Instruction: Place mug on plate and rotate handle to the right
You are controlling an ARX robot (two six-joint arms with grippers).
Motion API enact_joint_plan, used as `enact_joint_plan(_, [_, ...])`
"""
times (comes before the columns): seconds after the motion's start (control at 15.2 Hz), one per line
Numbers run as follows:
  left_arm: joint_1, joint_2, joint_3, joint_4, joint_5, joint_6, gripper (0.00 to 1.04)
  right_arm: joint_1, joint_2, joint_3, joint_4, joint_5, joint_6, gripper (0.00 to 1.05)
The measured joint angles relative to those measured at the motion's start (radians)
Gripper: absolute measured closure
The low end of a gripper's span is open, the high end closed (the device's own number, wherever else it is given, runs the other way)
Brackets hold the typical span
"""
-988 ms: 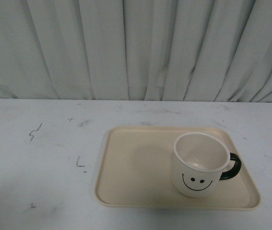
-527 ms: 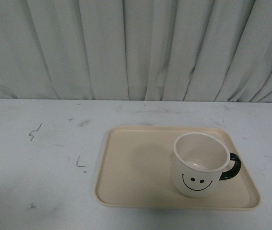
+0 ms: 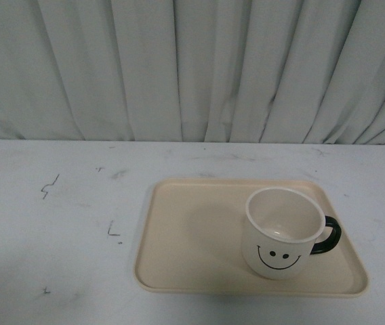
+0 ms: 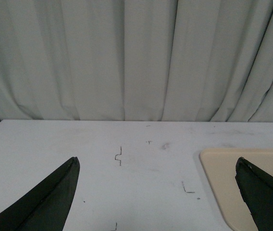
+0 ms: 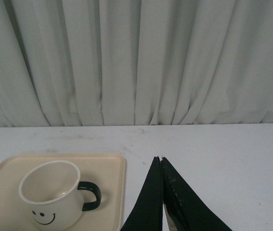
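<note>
The cream-white mug (image 3: 282, 233) with a black smiley face stands upright on the right part of the beige plate (image 3: 192, 237). Its dark handle (image 3: 329, 235) points right. Neither arm shows in the front view. In the right wrist view the mug (image 5: 55, 195) and its handle (image 5: 91, 195) sit on the plate (image 5: 110, 166), and my right gripper (image 5: 159, 160) is shut and empty, hovering apart from the plate's edge. My left gripper (image 4: 156, 166) is open wide with nothing between its fingers; only a corner of the plate (image 4: 223, 166) shows there.
The white table (image 3: 57, 203) carries small dark scuff marks (image 3: 49, 186). A pale pleated curtain (image 3: 192, 68) hangs along the table's far edge.
</note>
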Motion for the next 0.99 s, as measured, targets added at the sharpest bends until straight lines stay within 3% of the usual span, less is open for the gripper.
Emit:
enact_joint_plan(0.2, [0.0, 0.0, 0.0, 0.0, 0.0, 0.0, 0.07, 0.0, -0.051, 0.0, -0.052, 0.0, 0.0, 1.03])
enact_joint_plan(0.33, [0.0, 0.0, 0.0, 0.0, 0.0, 0.0, 0.07, 0.0, -0.184, 0.0, -0.238, 0.0, 0.0, 1.03])
enact_joint_plan(0.53, [0.0, 0.0, 0.0, -0.001, 0.001, 0.0, 0.07, 0.0, -0.221, 0.0, -0.237, 0.0, 0.0, 1.03])
enact_joint_plan(0.59, [0.0, 0.0, 0.0, 0.0, 0.0, 0.0, 0.07, 0.0, -0.222, 0.0, -0.235, 0.0, 0.0, 0.91])
enact_joint_plan(0.66, [0.0, 0.0, 0.0, 0.0, 0.0, 0.0, 0.07, 0.0, -0.222, 0.0, -0.235, 0.0, 0.0, 0.62])
enact_joint_plan(0.99, [0.0, 0.0, 0.0, 0.0, 0.0, 0.0, 0.07, 0.0, -0.222, 0.0, -0.235, 0.0, 0.0, 0.18])
